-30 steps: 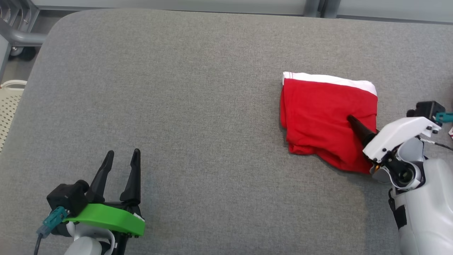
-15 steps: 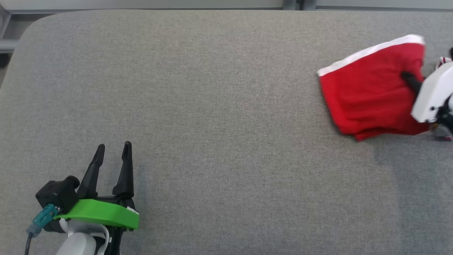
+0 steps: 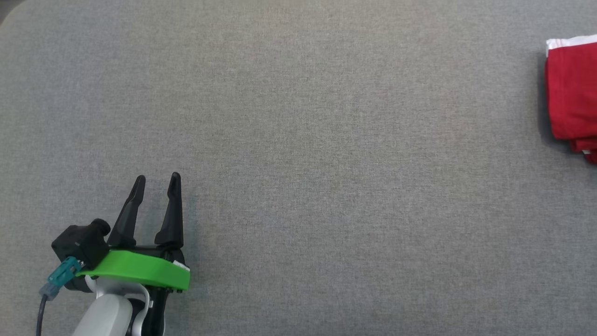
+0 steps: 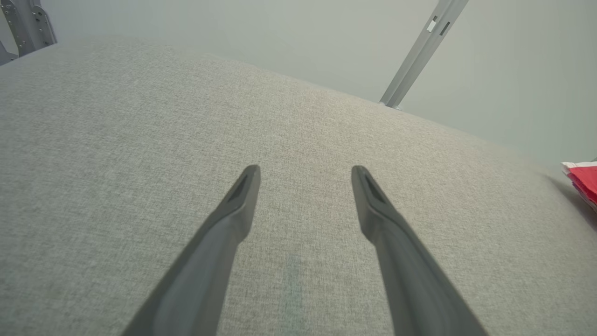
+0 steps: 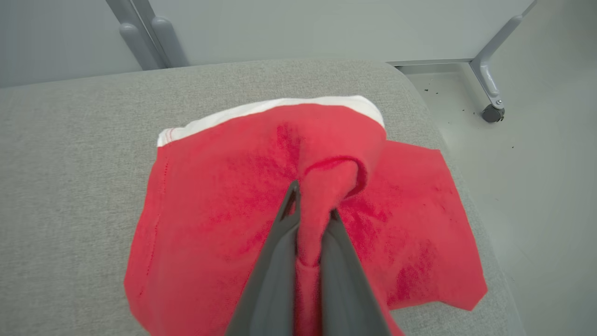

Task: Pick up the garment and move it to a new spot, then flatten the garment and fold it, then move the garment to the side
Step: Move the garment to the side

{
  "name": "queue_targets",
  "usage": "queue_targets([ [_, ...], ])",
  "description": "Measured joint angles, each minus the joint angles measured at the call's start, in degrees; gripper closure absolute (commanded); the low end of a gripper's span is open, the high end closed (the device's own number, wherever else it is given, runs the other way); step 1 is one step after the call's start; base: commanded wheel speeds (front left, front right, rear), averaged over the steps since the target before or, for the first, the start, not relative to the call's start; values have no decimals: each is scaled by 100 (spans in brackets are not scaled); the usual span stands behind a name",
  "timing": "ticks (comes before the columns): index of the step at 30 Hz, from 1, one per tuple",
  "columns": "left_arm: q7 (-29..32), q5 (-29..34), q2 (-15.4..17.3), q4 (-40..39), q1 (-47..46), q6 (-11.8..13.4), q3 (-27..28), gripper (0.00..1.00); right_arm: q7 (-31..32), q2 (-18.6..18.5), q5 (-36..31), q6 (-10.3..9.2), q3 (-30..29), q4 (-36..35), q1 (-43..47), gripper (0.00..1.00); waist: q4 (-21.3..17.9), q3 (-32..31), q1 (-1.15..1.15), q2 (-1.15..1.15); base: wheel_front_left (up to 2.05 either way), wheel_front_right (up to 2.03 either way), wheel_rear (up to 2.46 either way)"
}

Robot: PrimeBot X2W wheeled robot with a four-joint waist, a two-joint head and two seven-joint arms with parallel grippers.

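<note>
The garment [image 5: 224, 196] is a red folded piece with a white band along its far edge. In the right wrist view my right gripper [image 5: 311, 203] is shut on a pinched ridge of its red cloth near the table's right end. The head view catches the garment [image 3: 571, 91] at the far right edge. My left gripper [image 3: 156, 182] stands open at the lower left over bare table, and the left wrist view shows its fingers [image 4: 242, 196] spread apart, with a sliver of the garment [image 4: 585, 179] at the right edge.
The grey fabric table [image 3: 298, 163] stretches wide between the two grippers. In the right wrist view its rounded right corner [image 5: 419, 107] drops to a pale floor with a wheeled metal leg [image 5: 489, 88]. A grey metal post [image 4: 419, 51] stands behind the table.
My right gripper has shut on the garment and carried it rightward toward the table's end. The head camera has shifted, so the garment now sits at the picture's right edge. The left gripper has stayed open.
</note>
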Motion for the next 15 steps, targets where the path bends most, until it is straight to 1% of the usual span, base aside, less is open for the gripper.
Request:
queue_targets([
  [3, 10, -1, -23, 35, -61, -26, -37, 0, -175, -119, -368, 0, -24, 350, 4, 100, 38, 100, 0, 0, 0, 0, 0],
  [4, 10, -1, -38, 43, -88, -35, -45, 0, -265, -158, -511, 0, -27, 442, 8, 86, 57, 129, 0, 0, 0, 0, 0],
  [5, 10, -1, -52, 53, -104, -37, -54, 0, -386, -189, -611, 0, -37, 532, 13, 47, 77, 152, 0, 0, 0, 0, 0],
  [6, 10, -2, -62, 65, -107, -45, -60, 0, -543, -213, -708, 0, -49, 621, 17, 0, 97, 173, 0, 0, 0, 0, 0],
  [9, 9, -11, -73, 111, -113, -58, -67, 0, -916, -244, -981, 0, -196, 958, 27, 0, 146, 206, 0, 0, 0, 0, 0],
  [12, 9, -26, -71, 148, -115, -59, -62, 0, -1007, -229, -1180, 0, -322, 1321, 53, 0, 152, 179, 0, 0, 0, 0, 0],
  [15, 9, -25, -59, 158, -115, -56, -56, 0, -1143, -187, -1322, 0, -343, 1541, 116, 0, 132, 117, 0, 0, 0, 0, 0],
])
